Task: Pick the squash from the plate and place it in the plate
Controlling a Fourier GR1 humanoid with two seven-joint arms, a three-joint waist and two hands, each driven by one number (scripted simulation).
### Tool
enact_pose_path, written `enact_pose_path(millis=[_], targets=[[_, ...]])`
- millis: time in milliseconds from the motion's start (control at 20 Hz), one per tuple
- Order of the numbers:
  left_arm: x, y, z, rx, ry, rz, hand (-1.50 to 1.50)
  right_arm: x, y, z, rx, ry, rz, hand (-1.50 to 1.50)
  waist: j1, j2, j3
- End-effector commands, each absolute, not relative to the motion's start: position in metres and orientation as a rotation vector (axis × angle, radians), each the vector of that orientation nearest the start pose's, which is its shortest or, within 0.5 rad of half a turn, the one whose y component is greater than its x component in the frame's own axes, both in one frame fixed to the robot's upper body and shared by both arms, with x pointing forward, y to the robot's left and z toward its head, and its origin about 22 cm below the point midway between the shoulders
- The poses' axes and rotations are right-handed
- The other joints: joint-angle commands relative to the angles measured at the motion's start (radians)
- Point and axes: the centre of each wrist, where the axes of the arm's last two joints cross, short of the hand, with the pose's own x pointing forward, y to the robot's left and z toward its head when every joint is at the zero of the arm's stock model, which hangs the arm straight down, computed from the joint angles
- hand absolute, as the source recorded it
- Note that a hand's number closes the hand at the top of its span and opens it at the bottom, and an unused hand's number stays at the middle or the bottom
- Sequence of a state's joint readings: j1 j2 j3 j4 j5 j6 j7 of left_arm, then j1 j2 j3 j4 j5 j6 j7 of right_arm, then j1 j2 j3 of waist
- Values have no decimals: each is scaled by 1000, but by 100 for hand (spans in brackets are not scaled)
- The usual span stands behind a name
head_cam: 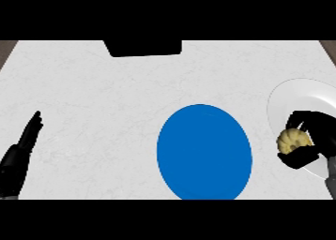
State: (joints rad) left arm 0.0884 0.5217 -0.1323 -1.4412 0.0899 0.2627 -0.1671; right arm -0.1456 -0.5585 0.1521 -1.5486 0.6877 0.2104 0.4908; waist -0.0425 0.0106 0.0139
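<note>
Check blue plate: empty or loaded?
Empty. The blue plate shows bare blue all over; the squash is over the white plate, right robot hand curled round it.

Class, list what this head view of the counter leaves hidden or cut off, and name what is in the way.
- Squash: partly hidden by the right hand curled round it.
- White plate: right side cut off by the picture's edge; lower part covered by the right hand.
- Left hand: seen edge-on, palm not visible.
- Black object at the counter's far edge: cut off, cannot be identified.
- Blue plate: bottom rim cut off.
</note>
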Motion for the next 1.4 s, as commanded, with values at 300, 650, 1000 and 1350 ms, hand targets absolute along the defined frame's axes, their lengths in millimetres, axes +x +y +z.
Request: enact_pose_path(millis=[300,650,1000,1350], targets=[[205,346,-15,510,-1490,-244,0,271,-444,169,-1109,-1312,961,150,-15,-5,3],[206,349,-10,501,-1500,-233,0,253,-503,212,-969,-1765,908,150,-5,-14,2],[212,345,-5,480,-1530,-277,0,211,-574,215,-713,-1986,927,150,29,-2,-5],[221,336,-9,448,-1540,-301,0,208,-594,218,-598,-1970,934,150,66,1,-10]])
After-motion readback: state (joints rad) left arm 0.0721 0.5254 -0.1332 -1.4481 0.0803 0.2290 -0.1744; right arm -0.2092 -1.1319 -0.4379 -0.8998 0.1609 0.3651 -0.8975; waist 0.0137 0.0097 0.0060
